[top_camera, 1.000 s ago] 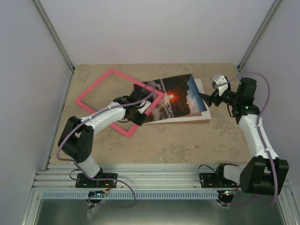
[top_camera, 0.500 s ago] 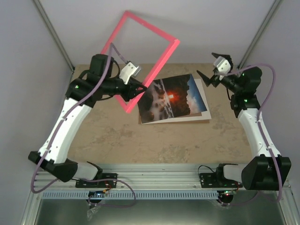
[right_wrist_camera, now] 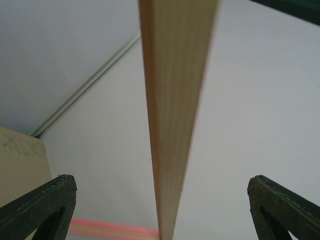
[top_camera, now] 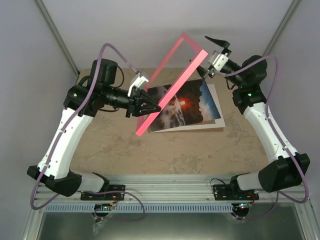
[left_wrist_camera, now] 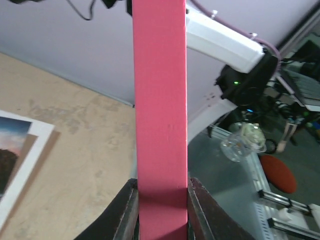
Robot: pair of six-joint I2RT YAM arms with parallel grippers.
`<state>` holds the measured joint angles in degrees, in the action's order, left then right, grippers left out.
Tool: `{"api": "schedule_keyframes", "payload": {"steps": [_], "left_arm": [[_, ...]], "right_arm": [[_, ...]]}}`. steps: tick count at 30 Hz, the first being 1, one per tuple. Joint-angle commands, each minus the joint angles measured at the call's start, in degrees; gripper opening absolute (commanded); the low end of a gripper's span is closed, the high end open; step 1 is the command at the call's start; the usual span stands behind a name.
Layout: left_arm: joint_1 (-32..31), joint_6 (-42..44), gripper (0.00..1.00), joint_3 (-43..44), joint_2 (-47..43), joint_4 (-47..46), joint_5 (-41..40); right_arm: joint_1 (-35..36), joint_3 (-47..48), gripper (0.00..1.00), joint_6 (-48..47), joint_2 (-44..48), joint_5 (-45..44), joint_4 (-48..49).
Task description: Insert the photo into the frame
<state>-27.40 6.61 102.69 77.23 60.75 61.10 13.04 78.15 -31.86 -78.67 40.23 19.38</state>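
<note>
The pink frame (top_camera: 172, 87) is held up in the air, tilted and almost edge-on. My left gripper (top_camera: 152, 107) is shut on its lower bar; in the left wrist view both fingers (left_wrist_camera: 122, 212) press the pink bar (left_wrist_camera: 160, 100). My right gripper (top_camera: 210, 55) is wide open at the frame's top corner. In the right wrist view the frame's wood-coloured edge (right_wrist_camera: 175, 125) runs between the spread fingertips (right_wrist_camera: 42, 210) without touching them. The photo (top_camera: 185, 106), red sun at its centre, lies face up on the table under the frame.
A pale sheet (top_camera: 216, 122) lies under the photo and sticks out on its right and near sides. The beige table (top_camera: 200, 155) is closed in by grey walls on three sides. The aluminium rail (top_camera: 165, 192) with the arm bases runs along the near edge.
My left arm has swung the raised frame to the right and turned it edge-on above the photo. My right arm has risen and brought its open jaws round the frame's top corner.
</note>
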Motion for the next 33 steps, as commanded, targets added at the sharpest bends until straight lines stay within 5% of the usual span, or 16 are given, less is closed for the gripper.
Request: {"api": "schedule_keyframes", "payload": {"steps": [1,6,13,16,17,19,21,22,28,33], "left_arm": [[-0.27,3.4,0.0,0.89,-0.12,-1.96,9.29],[-0.45,3.54,0.0,0.34,0.53,-1.84,11.57],[-0.46,1.18,0.0,0.25,0.38,-4.41,7.47],[-0.28,2.81,0.06,1.21,0.03,-4.93,1.05],[-0.22,3.04,0.15,1.73,-0.21,-5.66,-1.75],[0.32,2.43,0.39,2.17,-0.89,-9.42,-7.13],[1.66,-0.4,0.87,2.18,-1.83,-14.5,-12.61],[2.52,-2.28,0.98,2.16,-2.33,-17.48,-14.88],[9.26,-14.69,0.99,0.45,-6.01,-36.14,-32.66],[9.66,-15.38,0.99,-0.5,-7.86,-43.2,-52.77]], "right_arm": [[2.35,3.25,0.92,-4.78,-1.23,-0.94,0.0],[2.96,6.35,0.79,-4.06,-3.15,-1.37,-0.45],[2.91,7.32,0.29,-2.73,-3.79,-4.32,-1.53],[2.96,6.7,0.05,-1.27,-3.31,-5.99,-1.62],[2.98,6.67,0.01,-0.44,-3.26,-6.81,-1.62],[3.0,6.75,0.01,1.24,-3.03,-8.71,-1.89],[3.01,6.59,0.01,2.93,-2.81,-10.94,-2.41],[2.98,6.49,0.01,3.83,-2.69,-12.47,-2.85],[2.15,7.43,0.01,12.13,-3.23,-25.49,-7.37],[-0.47,14.13,0.0,26.42,-6.67,-35.59,-19.32]]}}
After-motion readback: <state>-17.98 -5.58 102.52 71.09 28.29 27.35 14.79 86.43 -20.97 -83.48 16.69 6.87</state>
